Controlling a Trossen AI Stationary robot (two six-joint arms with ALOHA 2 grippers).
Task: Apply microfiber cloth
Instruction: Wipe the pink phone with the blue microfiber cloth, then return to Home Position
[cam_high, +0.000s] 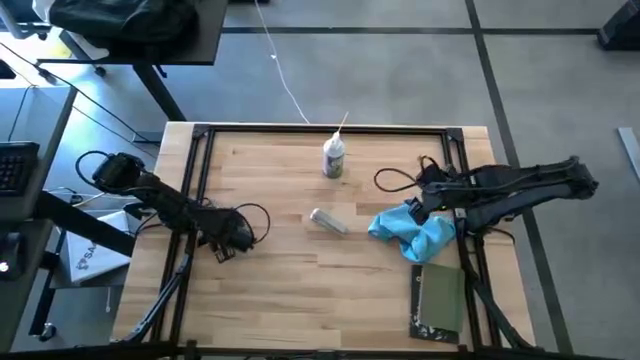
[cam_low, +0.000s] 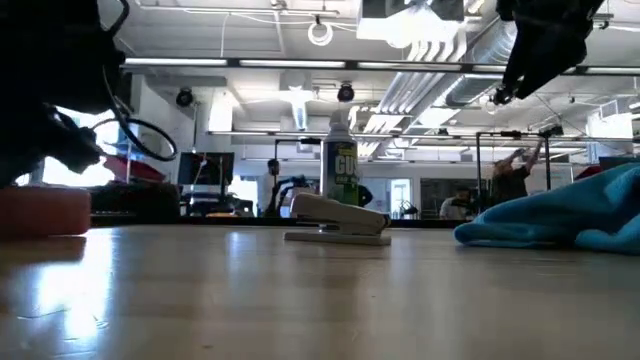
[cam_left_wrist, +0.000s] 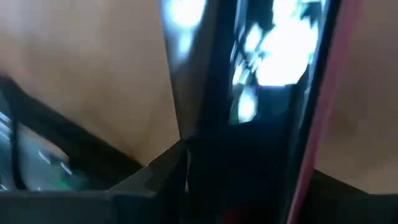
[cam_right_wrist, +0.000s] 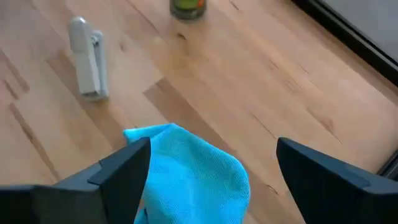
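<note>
While its two fingers stand spread apart and empty, the right pincer hangs over the cloth, a crumpled blue heap lying on the bench toward its right side. Stapler sits mid-bench, bottle beyond it, dark book near the cloth. Left pincer rests at left edge; fingers unreadable.

The bottle standing at the far middle of the table has a green label with large pale letters; only part shows, looking like "GU", and the rest cannot be made out. White sheets left of the table carry dark print, too small to read.
</note>
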